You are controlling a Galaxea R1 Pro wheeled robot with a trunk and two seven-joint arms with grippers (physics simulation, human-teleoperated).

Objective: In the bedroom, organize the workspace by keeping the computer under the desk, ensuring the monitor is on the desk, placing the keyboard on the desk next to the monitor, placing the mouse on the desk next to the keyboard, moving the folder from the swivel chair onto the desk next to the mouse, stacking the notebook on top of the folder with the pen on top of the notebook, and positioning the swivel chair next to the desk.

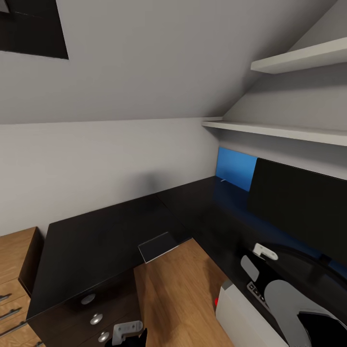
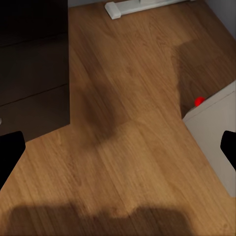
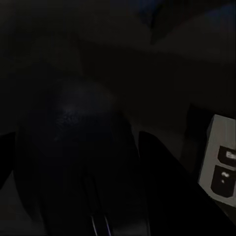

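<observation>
The black monitor [image 1: 299, 207] stands on the right wing of the black L-shaped desk [image 1: 106, 241]. In front of it my right gripper [image 1: 264, 250] hovers over the desk. In the right wrist view a black mouse [image 3: 73, 147] sits between its dark fingers [image 3: 160, 164], which press against its sides. Beside it shows a corner of the keyboard [image 3: 223, 162], also seen at the desk's edge [image 1: 255, 291]. The white computer tower [image 1: 238, 315] with a red light stands on the floor. My left gripper [image 1: 127, 332] hangs open over the wooden floor [image 2: 123, 147].
A blue flat panel [image 1: 236, 168] leans on the wall behind the monitor, a small light item [image 1: 222, 180] beside it. Two white shelves [image 1: 289, 130] hang above the desk. Desk drawers with round knobs [image 1: 96, 318] are close to my left gripper. A wooden dresser [image 1: 17, 270] stands at left.
</observation>
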